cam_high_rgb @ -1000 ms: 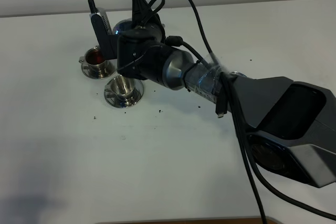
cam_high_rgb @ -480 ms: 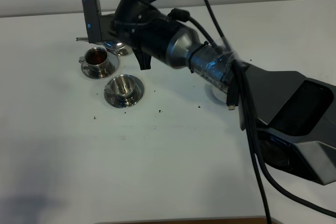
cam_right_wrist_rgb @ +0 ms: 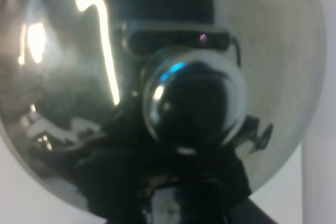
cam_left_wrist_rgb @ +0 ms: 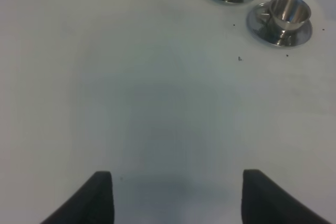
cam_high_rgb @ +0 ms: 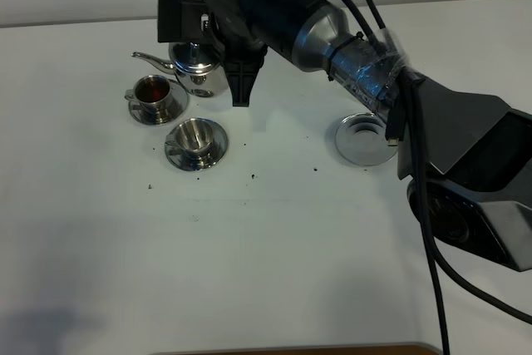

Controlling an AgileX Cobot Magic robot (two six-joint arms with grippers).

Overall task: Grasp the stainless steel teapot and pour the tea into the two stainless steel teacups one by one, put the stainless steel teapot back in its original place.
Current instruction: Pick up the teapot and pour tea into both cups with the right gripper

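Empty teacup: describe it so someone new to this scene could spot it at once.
Follow the big black arm across the white table to the teapot it holds. Two small steel cups on saucers stand beside it; yours is the nearer cup. Its bowl is bare steel inside, while the other cup holds dark reddish tea.

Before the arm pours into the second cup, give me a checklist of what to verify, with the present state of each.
1. Grip on the teapot: ok, right jaws shut on it.
2. First cup filled: ok, the far teacup holds dark tea.
3. Second cup ready: ok, the near teacup is upright, empty, on its own saucer.
4. Aim: not ok, the spout lies beside the filled cup, not over the empty one.
5. Place to set it back: ok, the return saucer has nothing on it.
6. Tea left inside: cannot tell, the lid is on.
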